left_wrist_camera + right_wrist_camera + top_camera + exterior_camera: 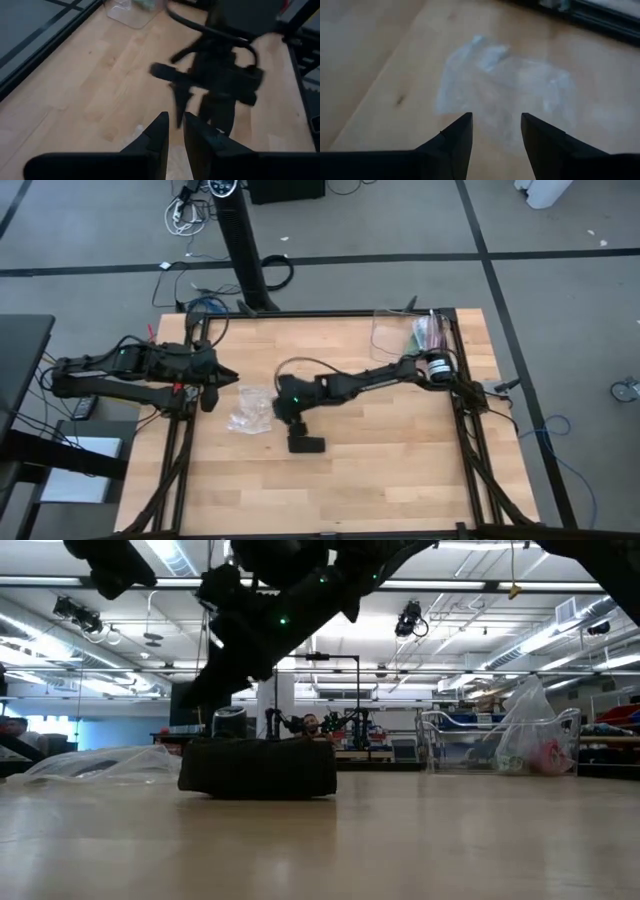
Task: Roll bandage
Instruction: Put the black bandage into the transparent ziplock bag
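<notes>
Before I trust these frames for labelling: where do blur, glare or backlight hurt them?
Left wrist view: the right arm is smeared by motion blur. Right wrist view: the clear plastic bag is soft, glare whitening the tabletop. Low view: ceiling lights backlight the bandage into a dark shape. High view: evenly lit.

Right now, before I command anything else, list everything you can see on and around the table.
bandage: one, charcoal black, rolled, lying near the table's middle, below the right gripper.
clear plastic bag: one, transparent, crumpled, left of the bandage.
clear container: one, transparent, far edge of the table.
bag of coloured items: one, clear with green and pink contents, far right corner.
table: one, light wood, black frame.
left gripper: black, at the left edge, narrow gap between fingers, empty.
right gripper: black, open, above the bandage, empty.
</notes>
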You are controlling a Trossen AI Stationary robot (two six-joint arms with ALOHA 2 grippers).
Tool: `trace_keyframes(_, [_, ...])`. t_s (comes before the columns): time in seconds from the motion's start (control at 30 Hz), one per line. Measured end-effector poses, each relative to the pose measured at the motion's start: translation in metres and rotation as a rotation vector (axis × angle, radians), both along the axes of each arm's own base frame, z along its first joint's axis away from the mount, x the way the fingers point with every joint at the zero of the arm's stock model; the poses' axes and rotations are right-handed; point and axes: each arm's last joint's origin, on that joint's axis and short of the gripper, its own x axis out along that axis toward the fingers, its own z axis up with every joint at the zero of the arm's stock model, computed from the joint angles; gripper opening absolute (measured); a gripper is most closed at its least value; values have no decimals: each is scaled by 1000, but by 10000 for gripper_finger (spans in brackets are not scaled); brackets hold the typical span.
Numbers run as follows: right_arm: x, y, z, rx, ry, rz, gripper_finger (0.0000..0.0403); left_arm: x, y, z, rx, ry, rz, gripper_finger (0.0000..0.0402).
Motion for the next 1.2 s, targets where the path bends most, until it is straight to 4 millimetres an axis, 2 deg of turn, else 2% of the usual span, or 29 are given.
trace_keyframes(0.17, [4,23,-23,-159,9,53,171,-1,0,-2,14,26,-14,65])
trace_keyframes(0.27, [7,31,-25,-206,-27,78,168,-2,0,-3,10,45,-21,65])
trace_keyframes(0.83, [7,33,-31,-265,-20,186,164,-1,0,-7,13,93,-22,65])
trace_keyframes(1.2, [10,21,-31,-286,-47,241,164,4,0,-10,22,123,-17,64])
